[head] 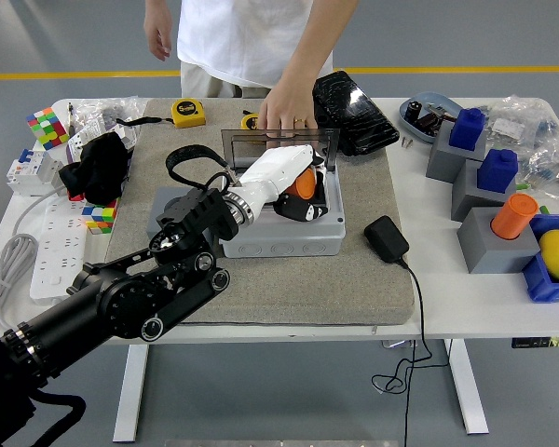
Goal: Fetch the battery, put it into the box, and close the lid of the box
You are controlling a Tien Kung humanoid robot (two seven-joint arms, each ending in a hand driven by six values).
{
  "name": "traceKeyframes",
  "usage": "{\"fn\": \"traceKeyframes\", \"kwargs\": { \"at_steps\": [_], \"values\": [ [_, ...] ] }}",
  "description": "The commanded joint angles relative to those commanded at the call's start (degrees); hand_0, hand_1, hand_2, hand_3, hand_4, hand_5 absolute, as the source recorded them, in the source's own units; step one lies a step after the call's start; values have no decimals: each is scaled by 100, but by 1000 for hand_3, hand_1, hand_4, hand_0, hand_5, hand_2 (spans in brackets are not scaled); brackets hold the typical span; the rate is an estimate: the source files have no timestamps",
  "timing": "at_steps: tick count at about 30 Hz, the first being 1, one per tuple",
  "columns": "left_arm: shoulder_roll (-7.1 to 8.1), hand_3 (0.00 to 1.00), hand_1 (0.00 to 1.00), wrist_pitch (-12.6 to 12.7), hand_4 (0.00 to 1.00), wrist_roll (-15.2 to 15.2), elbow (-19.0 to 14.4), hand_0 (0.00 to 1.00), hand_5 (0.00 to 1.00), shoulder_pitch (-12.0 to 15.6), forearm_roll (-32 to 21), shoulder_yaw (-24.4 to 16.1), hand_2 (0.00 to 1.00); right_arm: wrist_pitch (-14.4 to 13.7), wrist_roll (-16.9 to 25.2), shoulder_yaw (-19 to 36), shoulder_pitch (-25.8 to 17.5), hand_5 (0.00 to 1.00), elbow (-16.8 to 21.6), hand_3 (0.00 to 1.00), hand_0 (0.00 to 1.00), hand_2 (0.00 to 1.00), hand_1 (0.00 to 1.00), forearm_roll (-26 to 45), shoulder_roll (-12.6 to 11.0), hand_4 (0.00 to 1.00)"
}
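The orange battery [305, 184] is in the fingers of my left hand [298, 191], which reaches in from the lower left and is over the open grey box [284, 239]. The battery is at or just inside the box's opening. The box's clear lid [252, 146] stands upright at the back. A person at the far side has one hand [284, 112] resting on the lid's top edge. My right hand is out of view.
A grey holder block [170, 207] stands left of the box on the grey mat [354, 279]. A black charger [386, 239] with its cable lies right of the box. A black case [352, 110] lies behind. Grey blocks with blue and orange pieces [489, 200] stand at the right.
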Motion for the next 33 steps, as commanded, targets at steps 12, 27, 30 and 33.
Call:
{"fn": "traceKeyframes", "kwargs": {
  "at_steps": [12, 27, 30, 33],
  "values": [
    [0, 600, 415, 32, 998, -128, 405, 274, 295, -119, -263, 107, 489, -2, 1, 37, -73, 482, 19, 549, 567, 598, 602, -43, 13, 939],
    [0, 741, 634, 193, 998, -502, 333, 431, 353, -92, -566, 51, 660, -5, 10, 119, -80, 482, 26, 548, 568, 596, 602, -69, 32, 938],
    [0, 748, 642, 189, 998, -536, 234, 496, 371, -72, -627, 17, 657, -5, 12, 126, -82, 482, 24, 548, 568, 596, 602, -72, 38, 938],
    [0, 748, 642, 167, 998, -531, 41, 496, 371, -7, -658, -35, 657, -5, 17, 152, -83, 482, 27, 548, 568, 596, 602, -85, 44, 938]
  ]
}}
